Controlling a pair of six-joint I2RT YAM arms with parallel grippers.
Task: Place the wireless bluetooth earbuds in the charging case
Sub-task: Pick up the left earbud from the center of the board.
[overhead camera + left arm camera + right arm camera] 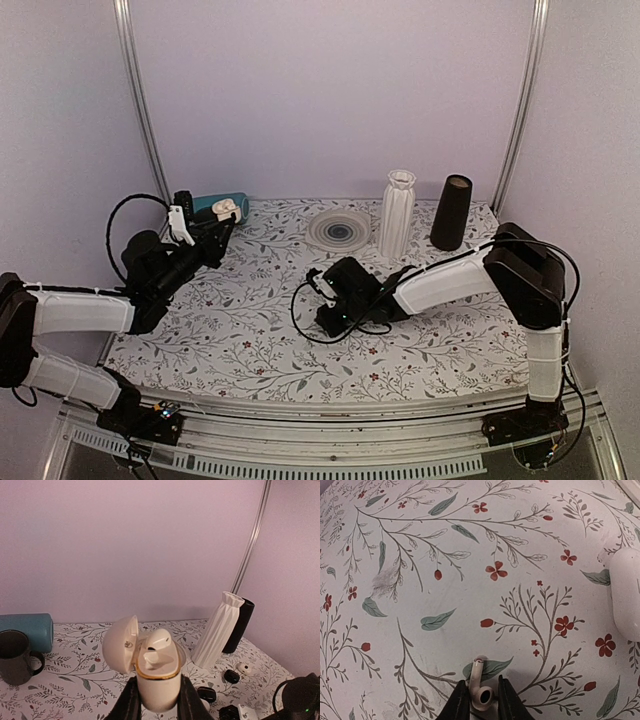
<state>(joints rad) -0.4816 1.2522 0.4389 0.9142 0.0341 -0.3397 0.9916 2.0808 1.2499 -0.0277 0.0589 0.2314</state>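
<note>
The white charging case (157, 680) is held upright above the table's far left, and my left gripper (157, 686) is shut on its body. Its lid (120, 644) is flipped open to the left. One white earbud (158, 641) sits in a well. In the top view the case (228, 208) shows at the left gripper (222, 222) tip. My right gripper (325, 300) is down at the table's middle. The other earbud (481, 690) lies on the cloth between its fingers (460, 705). The left finger touches the earbud, and a thin gap shows at the right one.
A white ribbed vase (397, 213), a black cone tumbler (451, 212) and a round coaster (339, 229) stand at the back. A blue cup (30, 630) and black mug (15, 657) are far left. Black pods (231, 676) and a white oval pod (626, 592) lie near the right gripper.
</note>
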